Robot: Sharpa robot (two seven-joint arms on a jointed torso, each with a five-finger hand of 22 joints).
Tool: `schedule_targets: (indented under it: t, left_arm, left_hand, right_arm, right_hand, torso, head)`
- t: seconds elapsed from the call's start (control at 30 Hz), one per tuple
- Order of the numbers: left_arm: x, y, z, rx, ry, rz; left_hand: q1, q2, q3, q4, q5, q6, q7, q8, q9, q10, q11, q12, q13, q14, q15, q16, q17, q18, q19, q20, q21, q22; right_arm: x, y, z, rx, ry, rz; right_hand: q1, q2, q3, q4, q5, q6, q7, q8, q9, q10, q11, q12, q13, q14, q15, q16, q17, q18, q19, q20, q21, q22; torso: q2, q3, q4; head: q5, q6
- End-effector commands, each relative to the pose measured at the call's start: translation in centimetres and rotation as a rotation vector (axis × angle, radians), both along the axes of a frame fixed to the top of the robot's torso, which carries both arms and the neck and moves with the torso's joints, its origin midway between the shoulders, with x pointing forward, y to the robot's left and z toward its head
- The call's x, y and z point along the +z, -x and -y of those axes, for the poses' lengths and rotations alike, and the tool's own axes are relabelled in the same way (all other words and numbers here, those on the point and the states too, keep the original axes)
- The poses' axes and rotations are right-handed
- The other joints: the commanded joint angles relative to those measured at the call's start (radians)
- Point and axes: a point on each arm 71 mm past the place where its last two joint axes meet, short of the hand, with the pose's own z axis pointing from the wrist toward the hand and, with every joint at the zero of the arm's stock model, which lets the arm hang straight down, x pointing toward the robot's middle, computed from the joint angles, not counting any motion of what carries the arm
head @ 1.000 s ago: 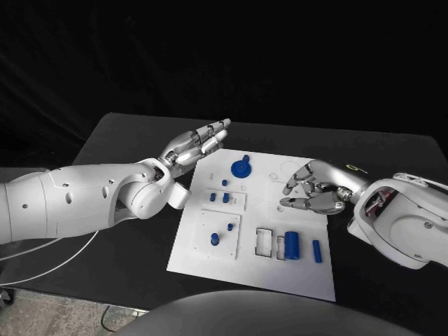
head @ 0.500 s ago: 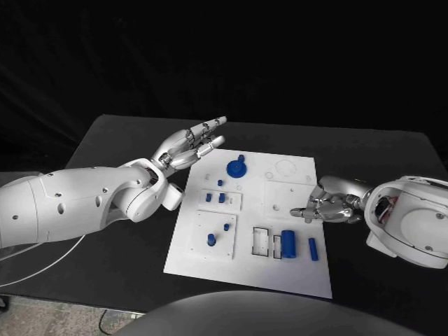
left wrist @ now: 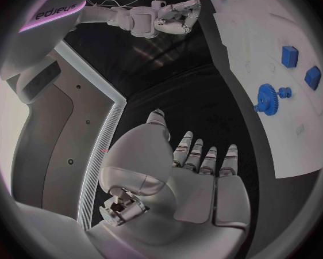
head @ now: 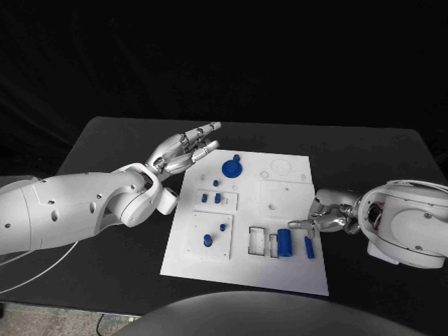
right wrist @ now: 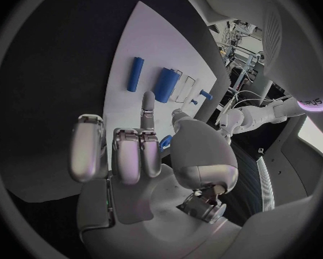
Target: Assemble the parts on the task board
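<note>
You are hovering your right hand (head: 330,215), fingers curled and holding nothing, beside the blue parts (head: 285,242) at lower right of the task board (head: 285,189); approach squarely while your left hand (head: 182,148) is waiting open above the bench (head: 113,147).

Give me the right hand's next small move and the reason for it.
Probably ease the right hand down onto the thick blue cylinder at the near right of the task board. The hand hovers well above that cylinder and the thinner blue rod, holding nothing; the left hand waits open, off the board.
</note>
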Motion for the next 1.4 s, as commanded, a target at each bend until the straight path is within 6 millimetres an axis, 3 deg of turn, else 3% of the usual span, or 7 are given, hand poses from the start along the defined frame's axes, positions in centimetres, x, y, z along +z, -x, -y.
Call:
schedule_targets:
  t: [0.03,0.47,0.77,1.0,1.3,1.33,1.4]
  left_arm:
    - [-0.1,0.2,0.2,-0.029,0.003,-0.004]
    - [-0.3,0.1,0.0,-0.027,0.012,-0.033]
    - [-0.4,0.2,-0.1,-0.034,0.011,-0.053]
    - [-0.4,0.2,0.0,-0.040,0.014,-0.066]
    - [-0.5,0.2,0.1,-0.047,0.014,-0.078]
    - [-0.5,0.2,0.1,-0.048,0.013,-0.079]
    - [-0.5,0.2,0.2,-0.050,0.013,-0.082]
  left_hand:
    - [0.011,0.004,0.005,0.000,0.003,0.002,0.006,-0.005,0.001,0.002,0.011,-0.001,0.000,0.001,0.008,-0.004,-0.001,0.014,-0.002,0.008,-0.002,0.001]
    - [0.014,0.008,0.004,0.001,0.005,0.002,0.014,-0.008,0.001,0.006,0.029,0.005,0.001,0.001,0.011,-0.004,-0.001,0.015,-0.001,0.018,-0.001,0.003]
    - [0.016,0.011,0.004,0.001,0.007,0.027,0.029,-0.003,0.004,0.010,0.043,0.010,0.001,0.001,0.015,-0.004,-0.001,0.015,0.000,0.025,0.000,0.004]
    - [0.018,0.013,0.004,0.000,0.008,0.033,0.033,-0.002,0.004,0.012,0.049,0.013,0.002,0.001,0.019,-0.004,-0.001,0.015,0.001,0.028,0.000,0.006]
    - [0.020,0.015,0.004,0.000,0.010,0.032,0.037,-0.003,0.004,0.014,0.059,0.016,0.002,0.001,0.021,-0.004,-0.001,0.015,0.001,0.030,0.001,0.006]
    - [0.021,0.016,0.005,0.000,0.011,0.031,0.038,-0.003,0.003,0.015,0.062,0.017,0.002,0.001,0.022,-0.004,-0.001,0.015,0.001,0.031,0.001,0.006]
    - [0.022,0.016,0.005,0.000,0.012,0.030,0.039,-0.004,0.003,0.016,0.064,0.017,0.002,0.001,0.022,-0.004,-0.001,0.015,0.001,0.031,0.001,0.007]
  right_arm:
    - [-0.4,0.3,-0.3,0.003,0.042,-0.034]
    - [-2.1,0.6,-2.5,0.045,0.047,-0.046]
    - [-3.2,0.3,-2.6,0.059,0.086,-0.057]
    - [-3.7,0.1,-2.9,0.106,0.139,-0.039]
    - [-4.3,0.1,-3.2,0.104,0.134,-0.041]
    - [-4.4,0.1,-3.2,0.099,0.128,-0.041]
    - [-4.4,0.1,-3.3,0.086,0.112,-0.041]
  right_hand:
    - [-0.005,0.000,-0.009,-0.001,0.005,0.024,-0.004,-0.009,0.001,0.103,-0.003,0.004,0.263,0.091,-0.004,0.008,0.189,-0.023,0.060,-0.005,0.032,0.204]
    - [-0.015,0.004,-0.019,-0.002,-0.010,0.066,-0.014,-0.017,0.016,0.103,-0.011,0.004,0.263,0.081,-0.013,-0.029,0.137,-0.016,0.047,-0.013,0.013,0.196]
    - [-0.010,-0.009,-0.026,-0.004,-0.014,0.075,-0.018,-0.020,0.022,0.103,-0.015,0.004,0.263,0.079,-0.013,-0.039,0.123,-0.017,0.045,-0.013,0.022,0.197]
    - [-0.015,-0.031,-0.032,0.001,-0.018,0.061,-0.015,-0.037,0.026,0.103,-0.014,0.004,0.263,0.073,-0.011,-0.061,0.094,-0.013,0.038,-0.012,0.007,0.192]
    - [-0.009,-0.026,-0.022,-0.002,-0.014,0.041,-0.008,-0.058,0.026,0.103,-0.010,0.004,0.263,0.070,-0.006,-0.077,0.072,-0.011,0.032,-0.009,-0.003,0.188]
    - [-0.002,-0.022,-0.018,-0.004,-0.007,0.036,-0.006,-0.063,0.027,0.103,-0.008,0.004,0.263,0.069,-0.005,-0.078,0.070,-0.010,0.031,-0.008,-0.005,0.187]
    - [0.042,-0.014,-0.001,-0.024,0.096,0.025,-0.002,-0.077,0.029,0.103,-0.005,0.004,0.263,0.069,-0.002,-0.082,0.064,-0.010,0.028,-0.005,-0.007,0.186]
  torso:
    - [0.001,0.0007,0.0010]
    - [0.001,0.0005,0.0005]
    - [0.001,0.0005,0.0010]
    - [0.001,0.0005,0.0004]
    - [0.001,0.0007,0.0003]
    - [0.001,0.0008,0.0005]
    - [0.001,0.0008,0.0005]
  head:
    - [-0.004,0.000]
    - [-0.011,0.000]
    - [0.001,0.000]
    - [0.002,0.000]
    - [0.004,0.000]
    - [0.004,0.000]
    - [0.006,0.000]
